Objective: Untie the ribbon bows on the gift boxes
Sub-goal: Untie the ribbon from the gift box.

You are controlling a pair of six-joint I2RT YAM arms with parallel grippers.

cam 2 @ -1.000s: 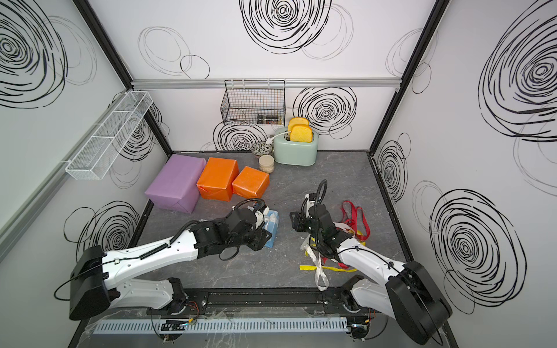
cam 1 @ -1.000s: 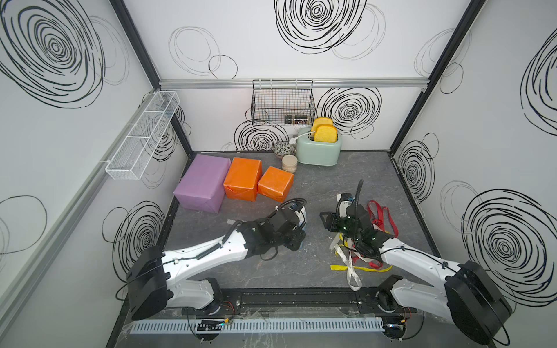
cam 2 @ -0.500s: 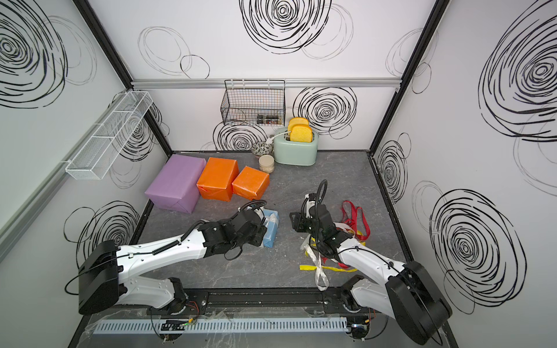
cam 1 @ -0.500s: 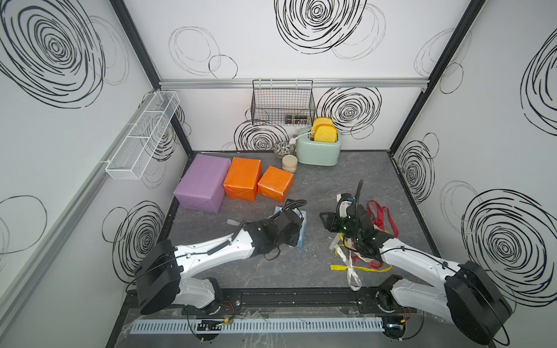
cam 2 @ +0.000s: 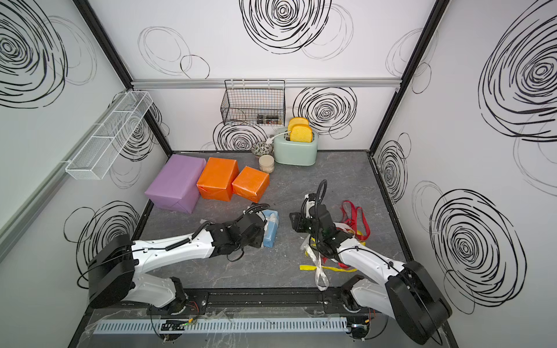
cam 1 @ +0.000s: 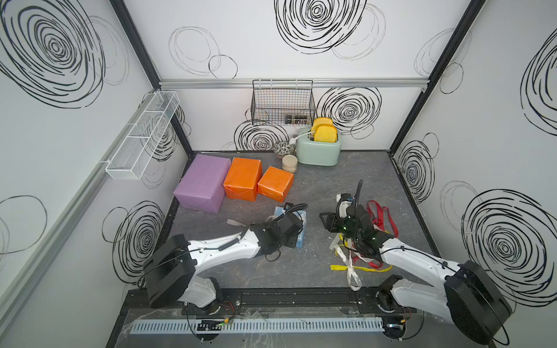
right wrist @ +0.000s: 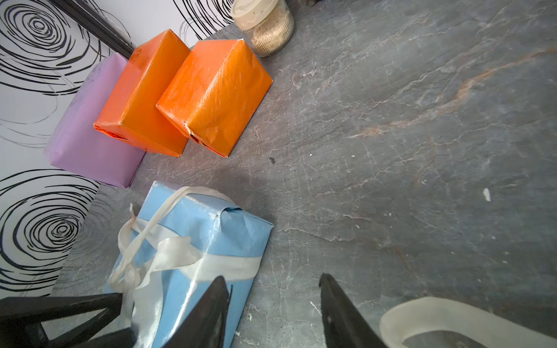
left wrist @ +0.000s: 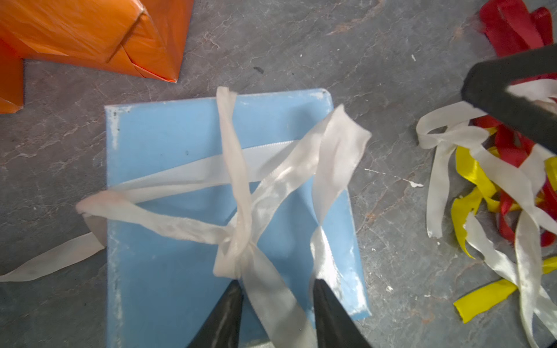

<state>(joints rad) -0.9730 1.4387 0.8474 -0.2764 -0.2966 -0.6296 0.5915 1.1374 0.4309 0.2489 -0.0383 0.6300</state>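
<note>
A light-blue gift box [left wrist: 168,144] lies on the grey table, tied with a white ribbon bow whose knot [left wrist: 238,241] sits just ahead of my left gripper [left wrist: 277,289]. The left jaws stand apart over the box top, and one flat ribbon tail [left wrist: 271,301] runs between them unclamped. My right gripper [right wrist: 271,283] is open beside the same box [right wrist: 211,229], with only bare table between its fingers. Lilac [cam 1: 202,183], orange [cam 1: 242,179] and smaller orange [cam 1: 275,183] boxes stand bare at the back left.
Loose red [cam 1: 381,214], yellow [cam 1: 361,268] and white [cam 1: 351,271] ribbons lie heaped under the right arm. At the back stand a mint toaster [cam 1: 319,149], a jar [cam 1: 289,163] and a bowl [cam 1: 283,148]. A wire basket [cam 1: 283,104] and a white rack [cam 1: 141,135] hang on the walls.
My left gripper has come down a little, uncovering more of the light-blue box, and its jaws have narrowed. The right arm has stayed put.
</note>
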